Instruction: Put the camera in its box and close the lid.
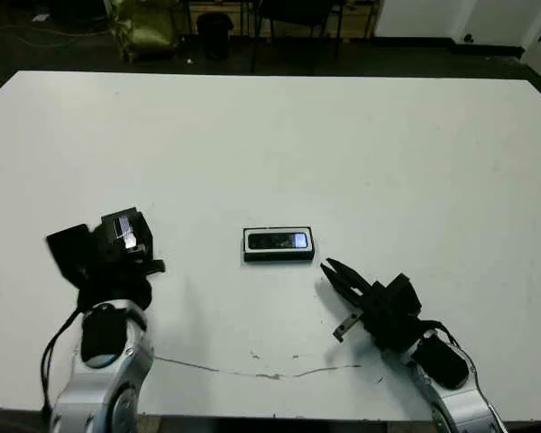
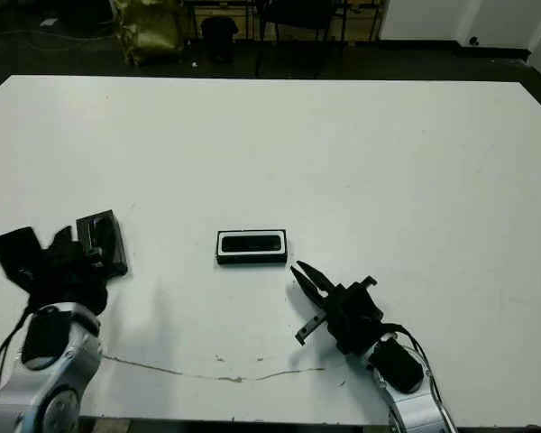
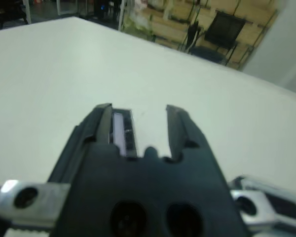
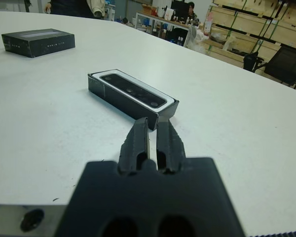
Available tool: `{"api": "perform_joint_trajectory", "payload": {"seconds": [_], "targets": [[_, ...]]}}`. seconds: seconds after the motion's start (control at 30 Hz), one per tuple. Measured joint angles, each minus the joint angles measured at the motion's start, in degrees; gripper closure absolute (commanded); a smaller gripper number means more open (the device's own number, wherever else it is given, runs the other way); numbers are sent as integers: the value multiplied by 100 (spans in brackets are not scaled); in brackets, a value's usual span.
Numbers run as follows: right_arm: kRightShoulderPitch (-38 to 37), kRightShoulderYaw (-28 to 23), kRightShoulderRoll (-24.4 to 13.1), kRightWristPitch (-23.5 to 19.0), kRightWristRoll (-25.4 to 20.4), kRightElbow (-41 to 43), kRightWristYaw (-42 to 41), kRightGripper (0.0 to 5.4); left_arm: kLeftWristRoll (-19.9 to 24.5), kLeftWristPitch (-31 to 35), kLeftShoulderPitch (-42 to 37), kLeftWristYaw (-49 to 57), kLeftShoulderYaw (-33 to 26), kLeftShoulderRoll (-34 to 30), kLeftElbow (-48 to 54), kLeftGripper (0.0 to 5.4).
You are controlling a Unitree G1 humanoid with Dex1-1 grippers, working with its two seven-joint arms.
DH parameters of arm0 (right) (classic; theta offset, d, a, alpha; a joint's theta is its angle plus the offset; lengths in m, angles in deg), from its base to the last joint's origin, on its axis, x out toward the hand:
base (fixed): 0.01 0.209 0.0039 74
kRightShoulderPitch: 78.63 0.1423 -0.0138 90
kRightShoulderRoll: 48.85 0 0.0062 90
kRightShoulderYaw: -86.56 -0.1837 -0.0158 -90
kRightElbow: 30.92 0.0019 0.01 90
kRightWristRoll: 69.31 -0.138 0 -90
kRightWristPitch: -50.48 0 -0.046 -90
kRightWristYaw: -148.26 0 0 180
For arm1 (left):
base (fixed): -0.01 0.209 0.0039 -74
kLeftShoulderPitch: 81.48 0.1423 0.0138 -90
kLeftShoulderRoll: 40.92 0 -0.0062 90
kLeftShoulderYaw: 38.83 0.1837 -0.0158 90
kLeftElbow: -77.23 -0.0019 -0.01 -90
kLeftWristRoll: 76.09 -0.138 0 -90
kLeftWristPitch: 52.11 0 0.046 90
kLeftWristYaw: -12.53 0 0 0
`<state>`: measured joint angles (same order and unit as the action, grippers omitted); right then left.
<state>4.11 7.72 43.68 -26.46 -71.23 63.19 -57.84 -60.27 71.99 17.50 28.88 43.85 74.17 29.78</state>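
Note:
The camera (image 1: 278, 241) lies flat inside its box (image 1: 278, 256), a white-lined black tray at the middle of the table. In the right wrist view the camera (image 4: 133, 90) fills the box (image 4: 113, 96). The lid (image 1: 126, 230), black with a pale grey strip, sits off to the left, apart from the box. My left gripper (image 3: 138, 111) is open at the lid, whose strip shows between the fingers, close against one finger (image 3: 98, 123). My right gripper (image 1: 329, 267) is shut on nothing, pointing at the box's near right corner from a short way off.
A thin dark scratch line (image 1: 252, 372) runs across the table near its front edge. Chairs and a yellow-green bag (image 1: 144, 27) stand past the far edge. People (image 4: 93, 6) and shelving show beyond the table in the right wrist view.

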Motion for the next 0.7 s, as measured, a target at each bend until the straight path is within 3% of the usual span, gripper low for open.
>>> {"api": "perform_joint_trajectory", "payload": {"seconds": [0.07,0.13,0.37,0.57,0.7], "targets": [[-1,0,0,5,10,0,1,540,157,-6,24,350,-116,0,174,207],[-6,1,0,9,9,9,0,540,300,27,27,644,-185,-1,417,221],[-248,12,-20,-534,-5,706,-6,540,937,217,174,381,-260,-218,1057,393],[-304,9,-46,-855,-116,1007,-18,540,824,339,284,-1116,-130,-1864,1251,538],[-404,24,-60,-1054,-119,1198,0,540,889,429,-65,-2087,146,-2604,746,538]]}}
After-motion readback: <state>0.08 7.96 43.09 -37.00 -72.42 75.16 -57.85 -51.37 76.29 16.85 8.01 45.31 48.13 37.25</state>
